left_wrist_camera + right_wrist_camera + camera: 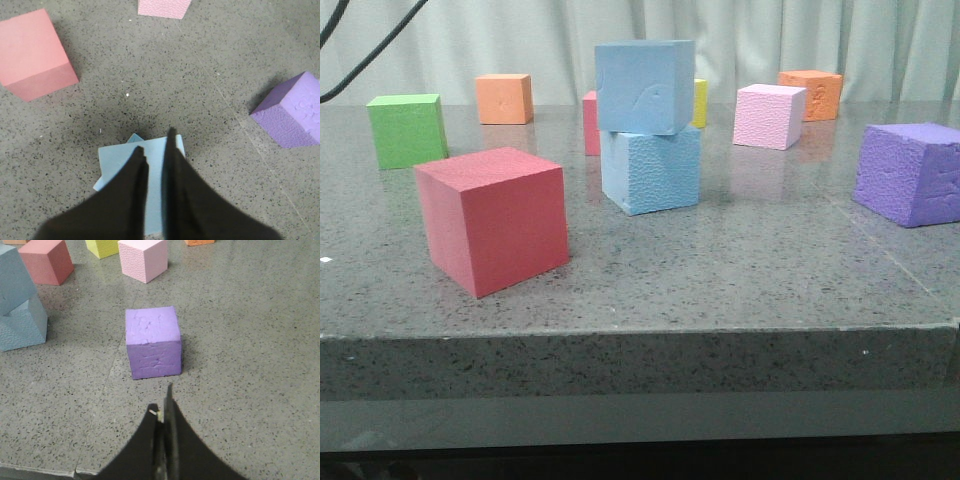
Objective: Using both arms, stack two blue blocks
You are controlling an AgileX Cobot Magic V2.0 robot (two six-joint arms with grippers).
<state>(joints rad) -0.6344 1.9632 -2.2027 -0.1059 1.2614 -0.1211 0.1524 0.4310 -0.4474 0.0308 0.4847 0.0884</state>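
The two blue blocks stand stacked mid-table. The smooth one with the curved scratch [643,88] sits on the pebbled one [650,170], turned slightly against it. In the left wrist view my left gripper [156,138] hangs above the top block [117,162], apart from it. Its jaws are drawn almost together with only a narrow slit, and nothing is held. A corner of the lower block [134,137] peeks out. My right gripper [161,397] is shut and empty, low over bare table in front of the purple cube [152,342]. Neither gripper shows in the front view.
A red cube [495,215] stands near left, with a green cube [408,130] and an orange cube [504,98] behind it. A pink cube [768,115], another orange cube [812,93] and the purple cube [910,172] are on the right. The table's front edge [640,335] is close.
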